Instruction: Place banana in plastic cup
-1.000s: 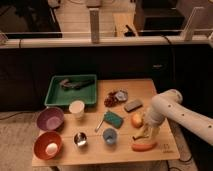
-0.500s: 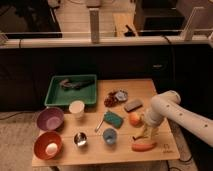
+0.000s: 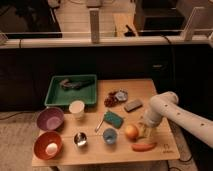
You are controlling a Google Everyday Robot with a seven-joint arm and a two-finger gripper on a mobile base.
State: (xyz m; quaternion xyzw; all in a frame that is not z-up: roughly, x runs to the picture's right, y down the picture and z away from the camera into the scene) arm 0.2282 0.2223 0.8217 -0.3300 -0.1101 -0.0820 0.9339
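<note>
Camera view: a wooden counter (image 3: 95, 153) fills the lower middle of the frame; a white arm (image 3: 175, 112) reaches in from the right edge and bends down toward the counter's lower right part; the gripper (image 3: 146, 131) points down there, right at the banana (image 3: 142, 127), which shows pale yellow just right of a round orange fruit (image 3: 131, 131) and just above an orange-red stick (image 3: 143, 146); I cannot tell whether the gripper is wide or narrow, nor whether it touches the banana; the blue cup (image 3: 109, 135) stands upright left of the fruit, apart from the banana; a metal cup (image 3: 80, 139) stands further left, and a pale cup (image 3: 76, 108) stands above it, just below the green tray (image 3: 55, 95) at the counter's upper left; something dark lies in the tray; a purple bowl (image 3: 50, 119) and an orange bowl (image 3: 42, 141) sit at the left edge, the orange one below and empty; a green sponge (image 3: 114, 118) lies mid-counter; a dark flat object (image 3: 133, 105) lies above and right of it.
</note>
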